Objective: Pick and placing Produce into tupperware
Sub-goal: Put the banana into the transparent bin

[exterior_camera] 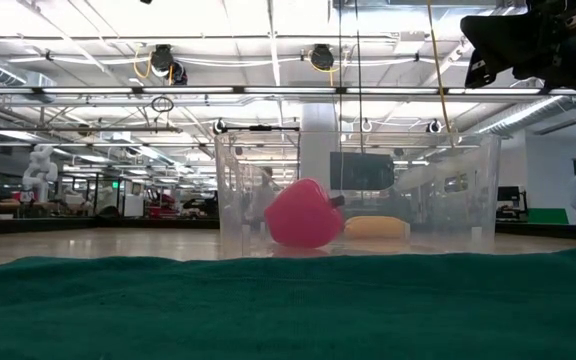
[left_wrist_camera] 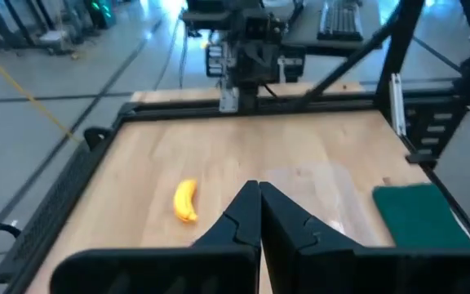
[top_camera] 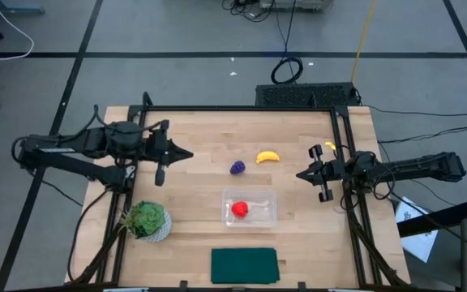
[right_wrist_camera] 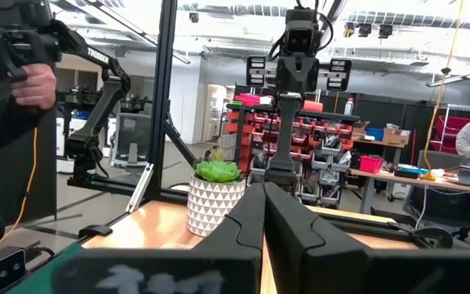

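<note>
Sitting in the tupperware (top_camera: pixel 250 208): red fruit (top_camera: pixel 239 209). Banana (top_camera: pixel 267 156) & grapes (top_camera: pixel 237 168) on bench (top_camera: pixel 193 138). Left tool (top_camera: pixel 186 153), right tool (top_camera: pixel 300 174) both closed, empty.

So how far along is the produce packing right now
Done: the red fruit sits inside the tupperware. In hand: nothing; the left gripper and right gripper are shut and empty, above the table. Left: the banana and the purple grapes, both on the wood.

Robotics lab: open industrial hall, ceiling trusses (exterior_camera: pixel 268 90), parts-bin shelves (right_wrist_camera: pixel 255 122) (red bins), workbenches (right_wrist_camera: pixel 414 181), staff.
</note>
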